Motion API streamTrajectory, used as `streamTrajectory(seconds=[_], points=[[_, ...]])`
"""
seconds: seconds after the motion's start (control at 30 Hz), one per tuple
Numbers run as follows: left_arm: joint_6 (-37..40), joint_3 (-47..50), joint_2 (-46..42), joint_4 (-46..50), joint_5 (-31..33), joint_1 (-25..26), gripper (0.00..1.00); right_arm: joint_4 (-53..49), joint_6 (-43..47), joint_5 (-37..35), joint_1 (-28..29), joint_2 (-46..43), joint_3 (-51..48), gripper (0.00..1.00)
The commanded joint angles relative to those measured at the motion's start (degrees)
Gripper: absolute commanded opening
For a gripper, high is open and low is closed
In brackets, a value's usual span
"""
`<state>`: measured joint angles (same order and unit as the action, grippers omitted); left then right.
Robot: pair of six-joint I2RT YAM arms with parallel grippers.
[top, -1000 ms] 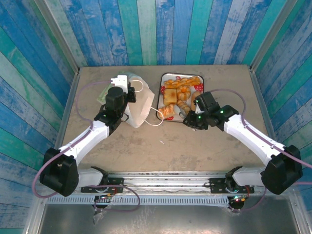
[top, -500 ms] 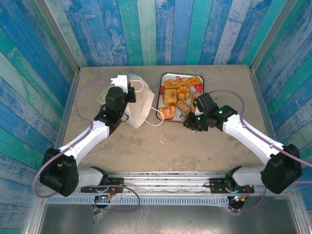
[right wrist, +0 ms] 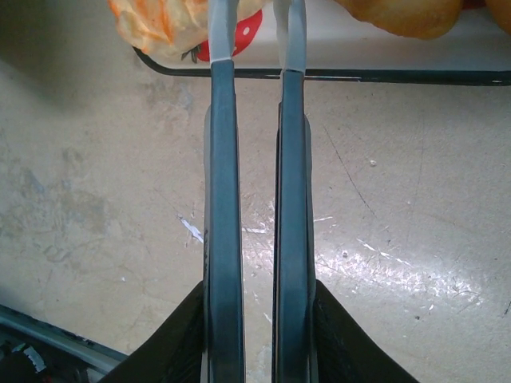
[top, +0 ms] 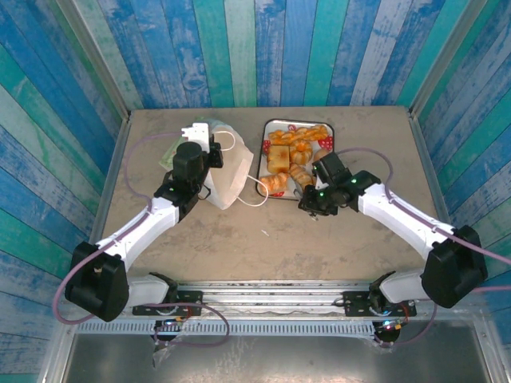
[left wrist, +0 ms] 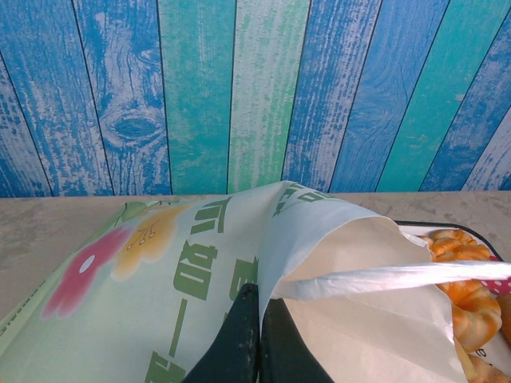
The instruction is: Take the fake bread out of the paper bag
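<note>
the right fingers (right wrist: 222,159) have slid left along the near rim of the tray (right wrist: 383,76) and drawn narrow, a pair of tongs between them, tips just over the rim above the desk (top: 335,239). the left fingers (left wrist: 239,335) pinch the paper bag (left wrist: 184,271) by its wall, likely to steady its mouth toward the tray. the fake bread (top: 289,155) lies piled on the tray; whether any remains inside the bag, i cannot tell.

Overhead view looking down, both wrist views close, all sharing tray (top: 265,146)

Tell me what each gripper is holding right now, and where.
Left gripper pinches the bag by its mouth rim. Right gripper holds a pair of tongs; its jaws stand narrowly apart above the table.
</note>
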<state>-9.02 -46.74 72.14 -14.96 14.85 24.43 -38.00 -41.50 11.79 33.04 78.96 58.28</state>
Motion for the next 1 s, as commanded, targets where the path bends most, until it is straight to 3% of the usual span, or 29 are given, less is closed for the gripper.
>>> streamTrajectory(seconds=[0.0,0.6,0.97], points=[[-0.1,0.2,-1.7,-1.8,-0.3,-0.2,0.0,0.0,0.8,-0.4,0.4,0.2,2.3,0.3],[1.2,0.0,-1.3,-2.0,-1.1,-0.2,0.0,-7.2,1.8,-5.9,0.3,-5.6,6.9,0.35],[7.9,1.0,-1.5,-2.7,-3.8,-0.2,0.0,-4.9,3.6,1.3,0.6,-12.3,9.9,0.32]])
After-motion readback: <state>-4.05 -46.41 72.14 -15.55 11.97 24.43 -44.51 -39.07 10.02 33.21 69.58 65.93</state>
